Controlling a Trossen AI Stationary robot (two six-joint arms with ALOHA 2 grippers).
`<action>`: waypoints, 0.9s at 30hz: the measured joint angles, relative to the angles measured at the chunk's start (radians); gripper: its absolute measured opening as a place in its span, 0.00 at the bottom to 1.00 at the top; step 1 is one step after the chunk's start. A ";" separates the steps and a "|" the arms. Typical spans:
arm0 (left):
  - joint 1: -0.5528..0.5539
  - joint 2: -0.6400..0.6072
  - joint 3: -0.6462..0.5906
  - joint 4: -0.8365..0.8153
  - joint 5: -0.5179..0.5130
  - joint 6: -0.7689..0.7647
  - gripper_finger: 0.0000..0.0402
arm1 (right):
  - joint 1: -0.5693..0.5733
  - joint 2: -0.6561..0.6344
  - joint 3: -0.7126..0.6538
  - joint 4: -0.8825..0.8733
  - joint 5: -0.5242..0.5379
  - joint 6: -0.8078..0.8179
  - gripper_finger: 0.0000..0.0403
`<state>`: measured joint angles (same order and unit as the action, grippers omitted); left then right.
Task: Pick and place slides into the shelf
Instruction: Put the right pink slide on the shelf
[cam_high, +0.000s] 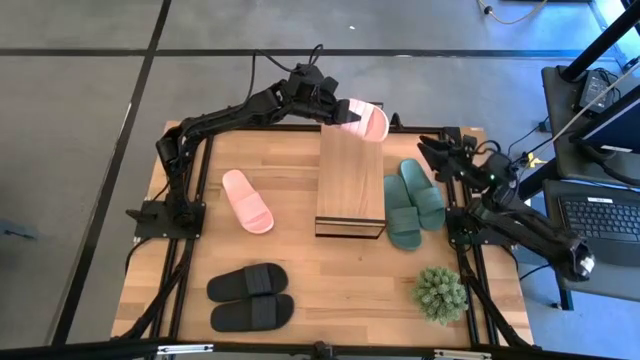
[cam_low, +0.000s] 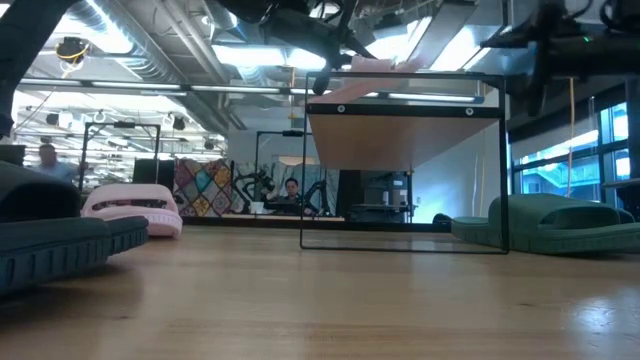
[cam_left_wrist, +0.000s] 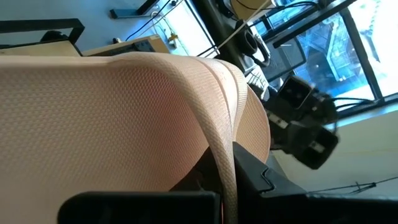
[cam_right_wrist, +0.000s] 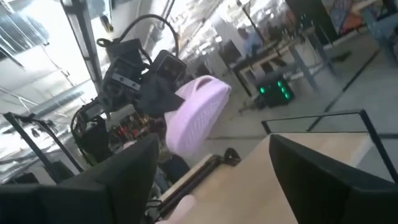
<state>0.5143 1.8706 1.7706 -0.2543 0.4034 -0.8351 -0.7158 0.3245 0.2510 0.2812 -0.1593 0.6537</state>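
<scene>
My left gripper (cam_high: 335, 110) reaches over the shelf's far end, shut on a light pink slide (cam_high: 366, 120) that sits just above the shelf's (cam_high: 350, 180) wood top; I cannot tell if it touches the top. The low view shows this slide (cam_low: 385, 64) over the shelf's black frame (cam_low: 405, 78). The other pink slide (cam_high: 247, 201) lies sole down on the table, left of the shelf. A green pair (cam_high: 412, 205) lies right of the shelf, a black pair (cam_high: 250, 297) near the front. My right gripper (cam_high: 435, 153) stands open by the green pair, holding nothing. My left gripper pinches the pink slide between its two fingers (cam_left_wrist: 261, 180), with a thin curved edge of the foam (cam_left_wrist: 225, 177) running between them. It comes from the table's left, nearly level. The slide (cam_right_wrist: 199, 115) is tilted, sticking out toward the right beyond the fingers.
A small potted plant (cam_high: 440, 293) stands at the front right corner. Bare tabletop (cam_high: 340, 280) lies between the black pair and the plant, in front of the shelf. Desks and a laptop stand off the table's right edge.
</scene>
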 joint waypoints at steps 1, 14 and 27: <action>0.000 0.000 0.000 0.000 0.000 0.000 0.01 | 0.000 0.036 0.037 -0.019 -0.002 -0.005 0.75; -0.001 0.000 0.000 -0.005 0.017 0.014 0.01 | 0.000 0.526 0.476 -0.273 -0.151 -0.063 0.63; 0.004 0.000 0.000 -0.026 0.017 0.061 0.01 | 0.033 0.656 0.512 -0.281 -0.209 -0.089 0.55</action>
<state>0.5186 1.8702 1.7702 -0.2800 0.4206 -0.7746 -0.6832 0.9810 0.7631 0.0001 -0.3679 0.5648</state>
